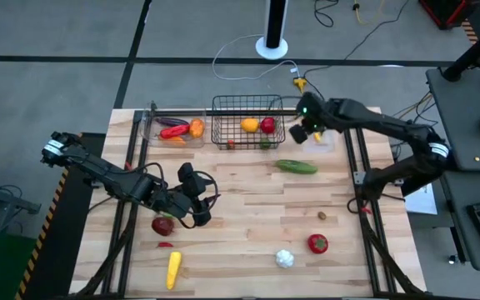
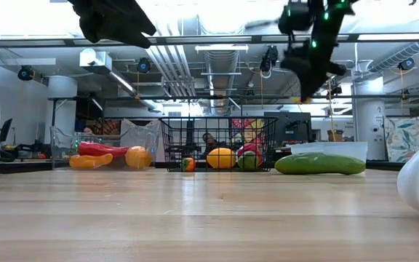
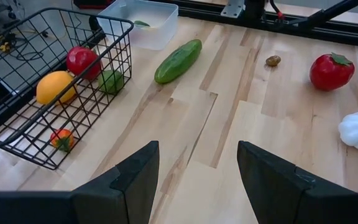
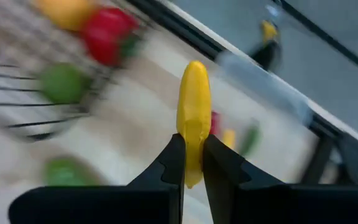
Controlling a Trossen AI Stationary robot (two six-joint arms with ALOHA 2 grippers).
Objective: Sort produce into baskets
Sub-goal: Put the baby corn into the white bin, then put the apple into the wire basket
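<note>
My right gripper (image 1: 303, 131) hangs at the back right, between the black wire basket (image 1: 246, 103) and the small clear bin (image 1: 327, 142). It is shut on a long yellow piece of produce (image 4: 194, 106). My left gripper (image 1: 197, 208) is open and empty above the table's left middle; between its fingers the left wrist view (image 3: 197, 180) shows bare wood. The basket holds an orange (image 1: 249, 125), a red piece (image 1: 267, 125) and small green ones. The wide clear bin (image 1: 150, 125) holds a red pepper (image 1: 173, 122) and orange pieces. My right gripper pinches the yellow piece between its two fingers at one end (image 4: 193, 163). The rest of the piece sticks out ahead of the fingertips, in line with the fingers. It is lifted clear of the table.
A green cucumber (image 1: 297, 167) lies right of centre. A tomato (image 1: 317, 243), white garlic (image 1: 284, 258) and a small brown piece (image 1: 323, 216) lie front right. A dark red piece (image 1: 163, 225), a small red one (image 1: 165, 244) and a yellow corn (image 1: 173, 268) lie front left.
</note>
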